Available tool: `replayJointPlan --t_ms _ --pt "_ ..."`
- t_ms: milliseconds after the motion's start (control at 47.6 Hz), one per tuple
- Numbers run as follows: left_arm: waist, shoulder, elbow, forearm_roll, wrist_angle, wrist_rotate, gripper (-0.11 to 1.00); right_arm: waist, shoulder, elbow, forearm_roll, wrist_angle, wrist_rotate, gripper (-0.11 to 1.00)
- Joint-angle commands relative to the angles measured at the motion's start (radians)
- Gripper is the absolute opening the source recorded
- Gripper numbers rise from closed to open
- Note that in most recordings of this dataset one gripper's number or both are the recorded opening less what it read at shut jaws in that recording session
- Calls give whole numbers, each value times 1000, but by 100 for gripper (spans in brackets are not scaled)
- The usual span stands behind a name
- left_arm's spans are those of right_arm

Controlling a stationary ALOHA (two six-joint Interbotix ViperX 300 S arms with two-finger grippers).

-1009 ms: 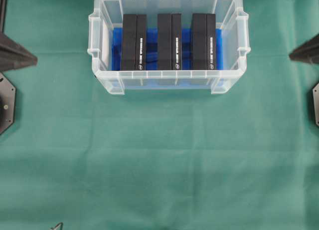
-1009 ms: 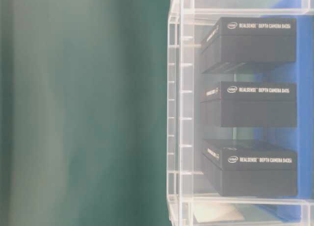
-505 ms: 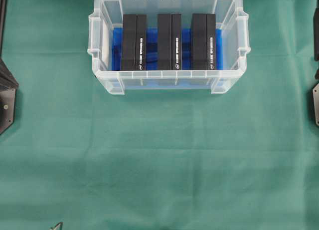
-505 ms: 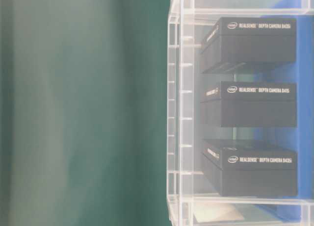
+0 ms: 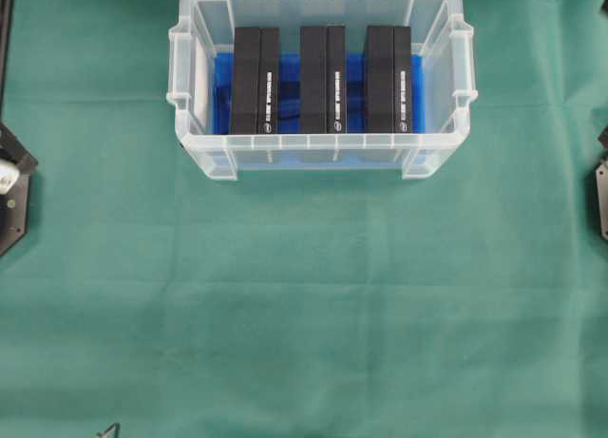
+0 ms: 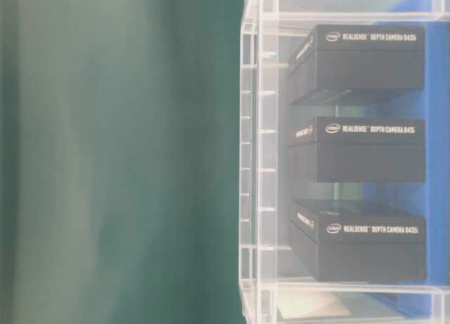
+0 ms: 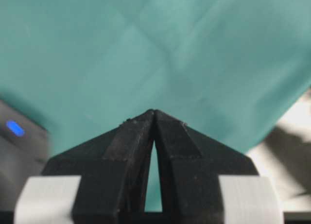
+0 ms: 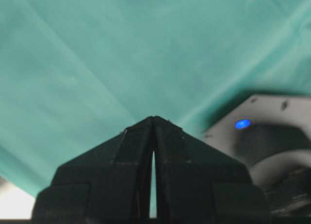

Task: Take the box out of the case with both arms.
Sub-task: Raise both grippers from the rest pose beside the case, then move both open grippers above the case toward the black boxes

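While your green cloth [image 5: 304,305] covers the whole tabletop as before, the dark arm tips that poked in from the left and right edges of the overhead view a second ago have pulled almost out of sight, leaving only slivers at those edges. You can see the case [image 5: 195,96], clear plastic with a rimmed edge and a blue sheet [image 5: 221,91] on its bottom, unmoved near the far edge of the cloth, centred. Inside it three black boxes [image 5: 322,79] stand side by side, apart, with white lettering reading as depth-camera packaging. Your left gripper [image 7: 154,114] has its tapered fingers pressed tip to tip over bare cloth, holding nothing; your right gripper [image 8: 153,120] is likewise closed and empty.
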Motion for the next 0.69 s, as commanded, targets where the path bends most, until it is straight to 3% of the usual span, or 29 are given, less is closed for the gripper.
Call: replayJointPlan --t_ms 0,105,189,462,673 --pt "17 0 -26 8 15 -175 1 2 -2 -25 -5 0 118 0" --pt "17 0 -26 8 31 -359 1 2 -2 -25 -6 -2 272 0" --pt "17 2 -26 9 35 -431 1 2 2 -25 -5 -2 344 0" --pt "26 32 -41 9 112 -440 1 0 29 -29 -6 0 360 0" --pt "109 43 -46 17 130 -405 1 -61 52 -34 -52 0 336 0"
